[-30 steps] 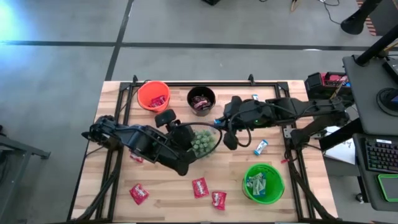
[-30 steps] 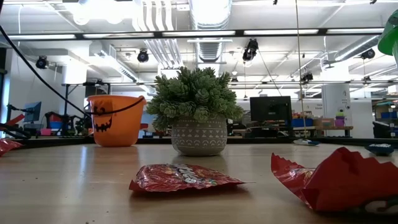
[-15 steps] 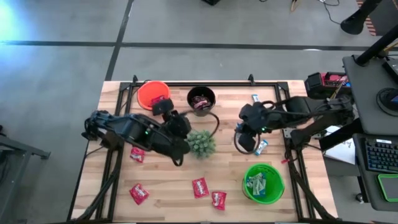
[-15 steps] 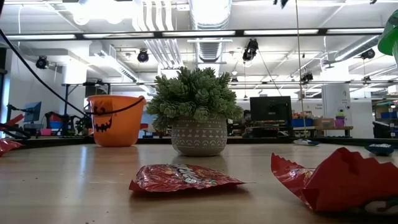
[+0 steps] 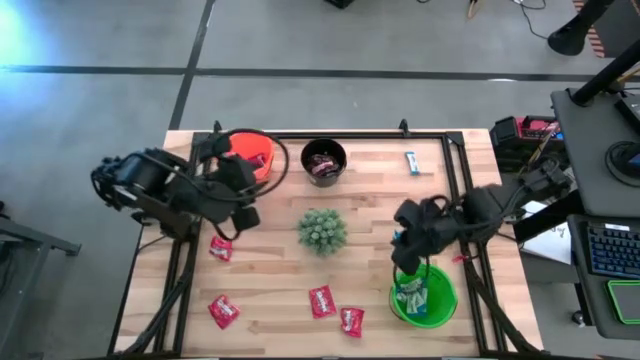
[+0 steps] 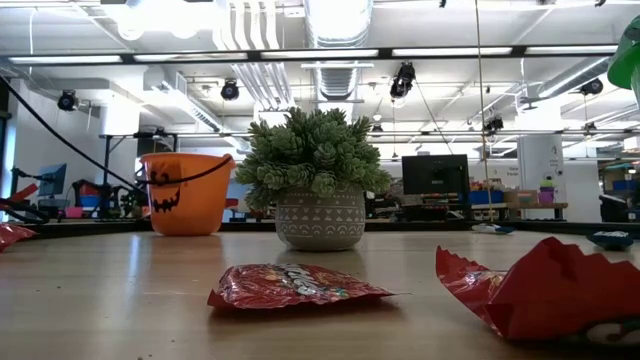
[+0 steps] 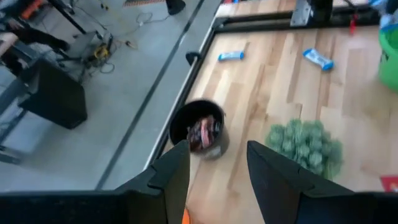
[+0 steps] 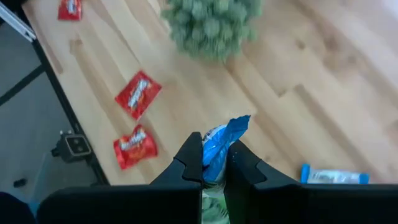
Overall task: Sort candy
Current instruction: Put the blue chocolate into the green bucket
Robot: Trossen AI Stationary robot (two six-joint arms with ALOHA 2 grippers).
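Observation:
My right gripper [image 5: 404, 256] is shut on a light blue candy [image 8: 219, 144] and hangs above the far left rim of the green bucket [image 5: 440, 300], which holds blue and white candy. My left gripper [image 7: 217, 168] is open with nothing between its fingers. It hovers beside the orange bucket [image 5: 250, 152], at the table's far left [image 5: 247, 190]. Red candies [image 5: 322, 300] lie flat on the near part of the table. The black bucket [image 7: 199, 129] holds dark brown candy. Neither gripper shows in the low view. My right gripper pinches the light blue candy between its two fingers, which come slanting down from above. One end of the wrapper [image 8: 236, 124] sticks out past the fingertips. The candy is lifted clear of the table, and the fingers hide the rest of it.
A spiky green plant [image 5: 322, 230] in a pot stands mid-table. One blue candy [image 5: 411, 160] lies at the far right, another [image 8: 336, 176] on the wood near my right gripper. More red candies [image 5: 221, 249] [image 5: 224, 311] [image 5: 352, 321] lie left and near. A black frame edges the table.
My left gripper has drawn back from the plant toward the table's far left and risen, ending by the orange bucket. My right gripper has swung from beside the black bucket toward the near right and down to the green bucket, rolling as it went and staying shut.

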